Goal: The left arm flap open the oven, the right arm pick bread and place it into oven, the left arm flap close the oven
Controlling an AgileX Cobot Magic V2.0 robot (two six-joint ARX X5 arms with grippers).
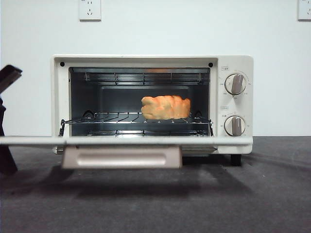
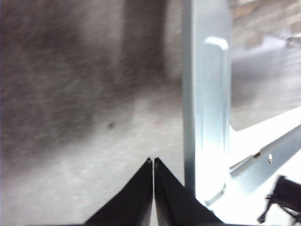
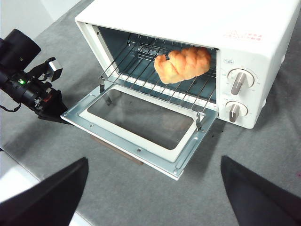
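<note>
The cream-white oven (image 1: 233, 63) (image 3: 188, 19) stands with its door (image 1: 126, 141) (image 3: 84, 115) flapped down flat. On the wire rack inside, toward the dial side, lies the orange-golden bread (image 1: 165, 107) (image 3: 183, 64). My left gripper (image 2: 153, 161) is shut on nothing, low over the grey table just beside the door's metal frame (image 2: 207, 117). The left arm (image 3: 33, 87) (image 1: 8, 76) sits at the door's outer corner, away from the dials. My right gripper (image 3: 155, 188) is open and holds nothing, raised in front of the oven and well clear of the bread.
The door's beige handle (image 1: 121, 158) hangs under its front edge. Two dials (image 3: 237, 96) sit on the oven's panel. Grey cloth (image 1: 243, 199) covers the table. A white wall with sockets (image 1: 90, 9) stands behind.
</note>
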